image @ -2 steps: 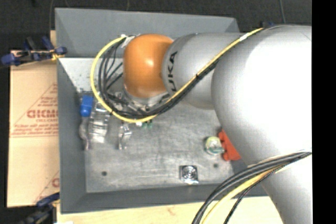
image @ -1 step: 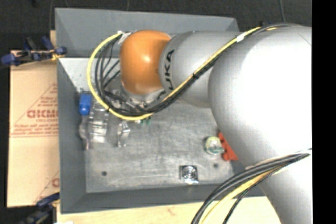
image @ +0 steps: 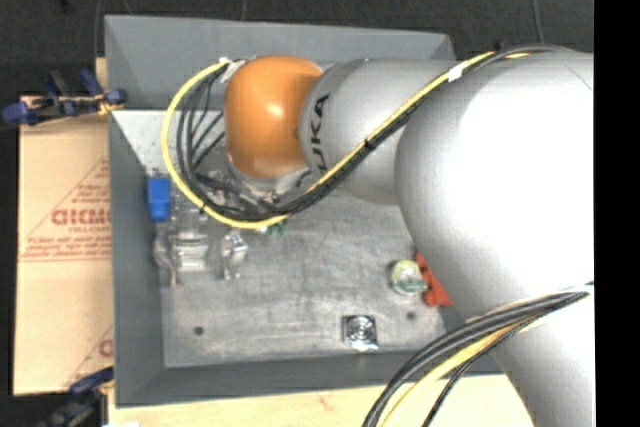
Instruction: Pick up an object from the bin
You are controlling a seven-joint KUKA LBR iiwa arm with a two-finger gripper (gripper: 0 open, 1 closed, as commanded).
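As I hang over the left part of the bin (image: pixel 135 315), my gripper (image: pixel 210 253) points down at the floor, jaws spread apart with nothing between them. Up and right of it bulges my orange wrist cover (image: pixel 262 115), and from there the silver arm (image: pixel 480 185) swells away to the right edge. Now the things, left first: a small blue block (image: pixel 157 198) sits by the left wall, just up-left of my gripper, long side running up and down the frame. Far right, a pale round thing (image: pixel 405 277) lies beside a red piece (image: pixel 434 287); below them lies a small metal square (image: pixel 360 331).
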